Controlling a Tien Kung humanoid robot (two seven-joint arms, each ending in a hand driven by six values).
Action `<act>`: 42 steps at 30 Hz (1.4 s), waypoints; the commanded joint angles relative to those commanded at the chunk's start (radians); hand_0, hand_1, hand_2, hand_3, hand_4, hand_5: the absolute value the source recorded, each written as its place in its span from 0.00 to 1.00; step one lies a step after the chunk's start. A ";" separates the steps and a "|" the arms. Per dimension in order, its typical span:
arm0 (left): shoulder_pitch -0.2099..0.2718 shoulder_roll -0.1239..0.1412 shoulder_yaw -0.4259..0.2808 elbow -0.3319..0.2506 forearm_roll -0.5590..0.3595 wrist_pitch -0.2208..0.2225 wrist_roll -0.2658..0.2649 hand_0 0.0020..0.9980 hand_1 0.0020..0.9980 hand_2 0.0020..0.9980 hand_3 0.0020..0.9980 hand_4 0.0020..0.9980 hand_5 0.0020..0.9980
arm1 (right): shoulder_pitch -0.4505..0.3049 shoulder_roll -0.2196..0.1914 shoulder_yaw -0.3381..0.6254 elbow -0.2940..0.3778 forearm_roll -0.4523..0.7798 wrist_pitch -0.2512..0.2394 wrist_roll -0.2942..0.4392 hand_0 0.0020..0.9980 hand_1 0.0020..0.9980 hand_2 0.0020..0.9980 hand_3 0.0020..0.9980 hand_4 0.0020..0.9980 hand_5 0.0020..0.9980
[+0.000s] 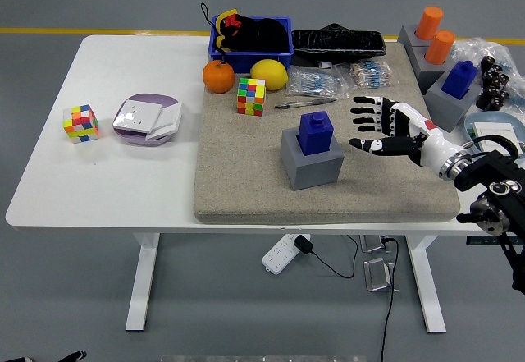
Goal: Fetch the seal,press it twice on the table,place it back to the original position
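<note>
The seal [316, 130] is a blue block with a small knob on top. It stands upright on a grey square base [312, 161] in the middle of the beige mat [246, 190]. My right hand [371, 128] reaches in from the right over the mat, fingers spread and pointing left, holding nothing. It hovers a short way to the right of the seal, not touching it. Only a bit of my left hand is visible, at the bottom left edge.
Behind the seal lie a pen [305, 103], a colour cube [251, 97], an orange [218, 76] and a lemon [268, 74]. At the right rear stand more grey bases with orange [435, 35] and blue [461, 78] seals. Another cube [80, 123] and a white-purple box [147, 119] sit left.
</note>
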 joint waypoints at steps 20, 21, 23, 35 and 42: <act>0.000 -0.003 0.014 -0.001 -0.001 -0.002 0.001 0.81 0.81 0.78 0.82 0.69 0.44 | 0.081 0.033 -0.153 -0.086 0.014 -0.023 0.033 0.78 0.75 0.76 0.77 0.80 0.00; -0.001 -0.003 0.016 -0.001 -0.002 -0.003 0.001 0.81 0.81 0.78 0.82 0.69 0.44 | 0.082 0.033 -0.155 -0.088 0.015 -0.024 0.034 0.78 0.75 0.76 0.77 0.80 0.00; -0.001 -0.003 0.012 -0.002 0.001 -0.002 0.001 0.81 0.81 0.78 0.82 0.69 0.44 | 0.083 0.033 -0.163 -0.091 0.020 -0.028 0.035 0.78 0.75 0.76 0.77 0.80 0.00; -0.003 -0.005 0.008 -0.002 0.004 -0.002 0.000 0.81 0.81 0.78 0.82 0.69 0.44 | 0.076 0.015 -0.167 0.003 0.030 -0.041 0.037 0.77 0.72 0.73 0.74 0.79 0.00; -0.004 -0.004 0.006 -0.003 0.008 -0.001 -0.001 0.81 0.80 0.77 0.82 0.69 0.43 | 0.091 0.014 -0.167 0.001 0.025 -0.041 0.041 0.77 0.71 0.72 0.74 0.79 0.00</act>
